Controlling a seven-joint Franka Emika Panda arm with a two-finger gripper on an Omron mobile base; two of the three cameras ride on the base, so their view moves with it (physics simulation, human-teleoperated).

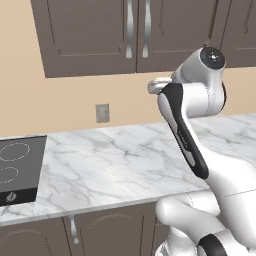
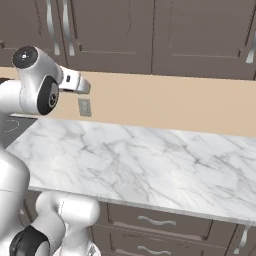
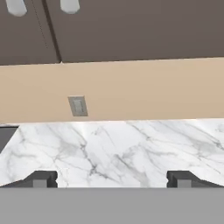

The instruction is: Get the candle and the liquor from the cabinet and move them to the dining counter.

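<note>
Gripper (image 3: 111, 179): spread wide, nothing between the two dark tips; faces the beige wall over the desk.
Desk (image 1: 125, 165): white grey-veined marble top, black cooktop (image 1: 17, 170) at its left end.
Cabinet (image 1: 90, 35): dark brown panelled wall cabinet above the desk, both doors closed, long silver bar handles (image 1: 137, 27) side by side at the seam, upright.
Candle and liquor: presumably behind the closed doors; orientation not readable.
Wall: grey outlet plate (image 3: 77, 106) between desk and cabinet.
Step, judged: door still to open; grasp a bar handle across its width, pull outward.
Handling, judged: glass bottle stiff, smooth, breakable, heavier; long axis probably vertical, so pinch the squarish body from the side, below the neck. Candle light, stubby, slightly soft; grip low at the wider base.
</note>
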